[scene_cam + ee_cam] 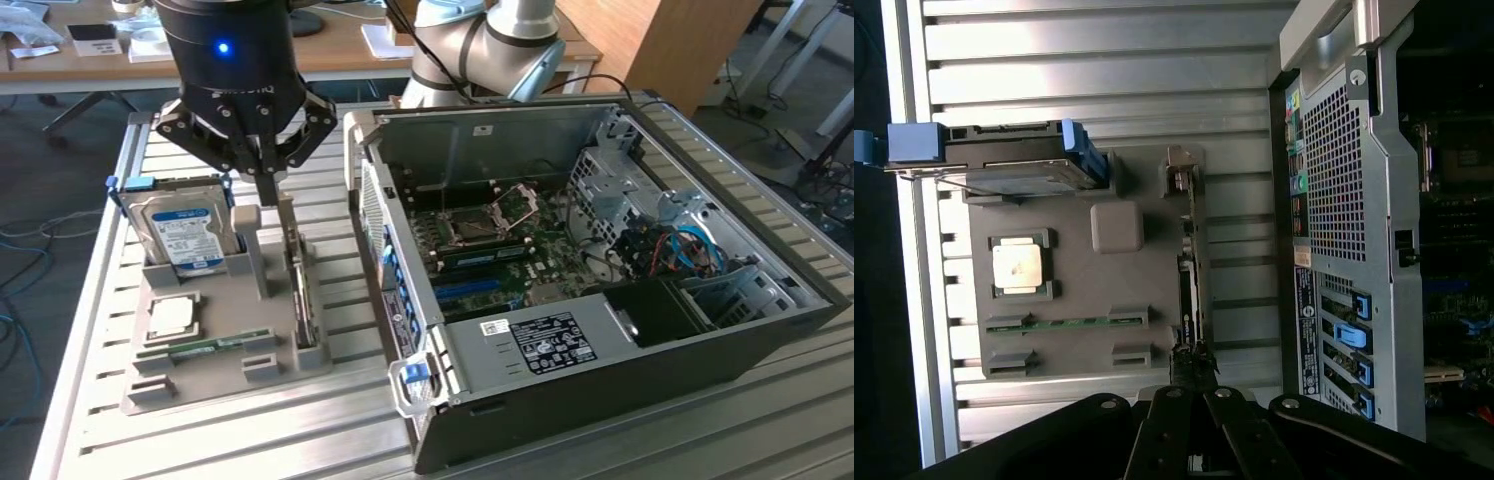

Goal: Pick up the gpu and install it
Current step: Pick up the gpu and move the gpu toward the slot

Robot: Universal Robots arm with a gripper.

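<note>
The gpu [302, 290] stands on edge in a slot of the grey holder tray [200, 385], a thin card seen edge-on [1194, 270]. My gripper [272, 195] hangs right over the card's far end, its fingers drawn together above the thin top edge [1189, 362]. The card still sits in its slot. Beside the tray, the open computer case [601, 250] lies on its side with the motherboard [494, 240] exposed.
On the same tray, a blue-labelled hard drive [187, 235] stands upright, with a silver processor [174, 318] and a narrow green memory stick [207, 347] lying nearby. The case's rear panel [1354, 200] faces the tray. Everything rests on a ribbed aluminium table [267, 440].
</note>
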